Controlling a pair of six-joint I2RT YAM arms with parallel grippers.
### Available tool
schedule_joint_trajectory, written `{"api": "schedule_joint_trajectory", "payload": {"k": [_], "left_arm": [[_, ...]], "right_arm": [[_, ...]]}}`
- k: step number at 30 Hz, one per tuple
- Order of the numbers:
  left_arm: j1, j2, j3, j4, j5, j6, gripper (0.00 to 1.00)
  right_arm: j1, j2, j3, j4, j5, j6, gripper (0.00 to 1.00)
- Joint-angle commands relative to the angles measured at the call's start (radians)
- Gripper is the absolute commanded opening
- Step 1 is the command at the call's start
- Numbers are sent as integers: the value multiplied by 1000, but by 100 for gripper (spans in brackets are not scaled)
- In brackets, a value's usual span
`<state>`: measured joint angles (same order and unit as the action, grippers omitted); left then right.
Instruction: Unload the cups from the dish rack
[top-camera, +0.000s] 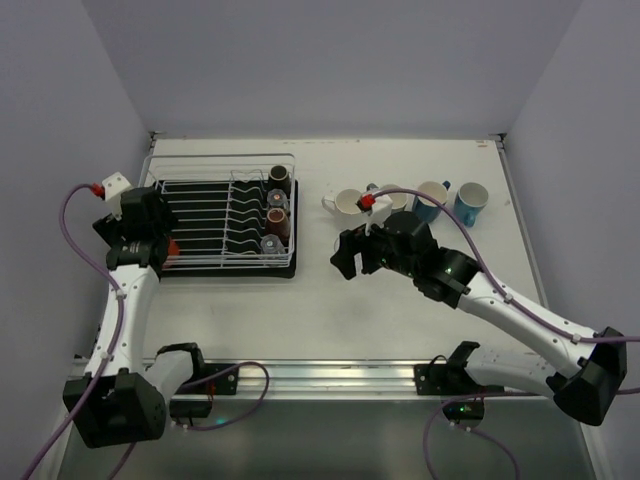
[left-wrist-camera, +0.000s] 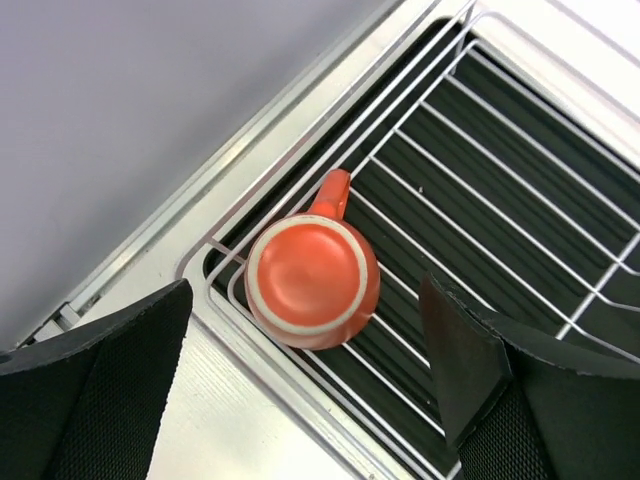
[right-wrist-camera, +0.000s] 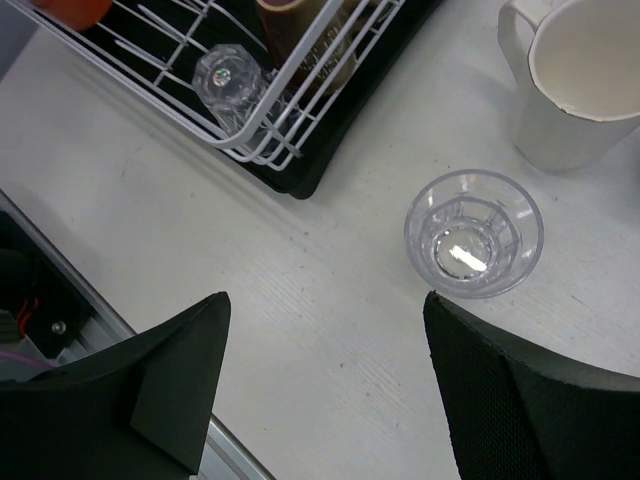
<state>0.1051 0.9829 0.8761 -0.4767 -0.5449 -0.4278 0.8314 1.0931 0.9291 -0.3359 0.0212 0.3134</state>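
The white wire dish rack (top-camera: 205, 215) on its black tray stands at the left. An orange cup (left-wrist-camera: 312, 283) sits upside down in the rack's corner (left-wrist-camera: 215, 262). My left gripper (left-wrist-camera: 305, 340) hovers over it, open, one finger on each side and not touching. Along the rack's right side stand dark brown cups (top-camera: 279, 177) and a clear glass (top-camera: 270, 245). A clear tumbler (right-wrist-camera: 473, 233) stands upright on the table just past the right finger of my open, empty right gripper (right-wrist-camera: 325, 320). In the top view that right gripper (top-camera: 352, 255) is right of the rack.
Behind the right arm stand a cream mug (top-camera: 347, 203), a dark blue mug (top-camera: 432, 197) and a light blue mug (top-camera: 470, 200). In the right wrist view the cream mug (right-wrist-camera: 580, 90) is close behind the tumbler. The rack's near corner (right-wrist-camera: 262, 150) holds a glass (right-wrist-camera: 228, 80).
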Motion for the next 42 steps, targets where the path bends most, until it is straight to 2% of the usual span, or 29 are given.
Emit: {"api": "schedule_joint_trajectory", "payload": {"k": [1, 20, 26, 29, 30, 32, 33, 36, 38, 42], "left_arm": [[50, 69, 38, 49, 103, -12, 96], [105, 247, 6, 95, 174, -3, 92], [105, 287, -12, 104, 203, 0, 79], [105, 284, -14, 99, 223, 1, 65], [105, 281, -17, 105, 229, 3, 51], [105, 264, -12, 102, 260, 3, 38], [105, 254, -12, 107, 267, 1, 24], [104, 217, 3, 121, 327, 1, 6], [104, 195, 17, 118, 382, -3, 0], [102, 151, 35, 139, 473, -26, 0]], "right_arm": [[6, -44, -6, 74, -15, 15, 80], [6, -30, -6, 78, -40, 13, 80], [6, -44, -12, 83, -35, 13, 80], [6, -50, -12, 81, -33, 15, 80], [6, -50, -13, 83, -33, 15, 80], [6, -53, -13, 83, -33, 13, 80], [6, -53, -12, 84, -35, 13, 80], [6, -52, -10, 90, -35, 18, 80], [6, -52, -6, 93, -47, 26, 80], [6, -68, 2, 127, -69, 65, 80]]}}
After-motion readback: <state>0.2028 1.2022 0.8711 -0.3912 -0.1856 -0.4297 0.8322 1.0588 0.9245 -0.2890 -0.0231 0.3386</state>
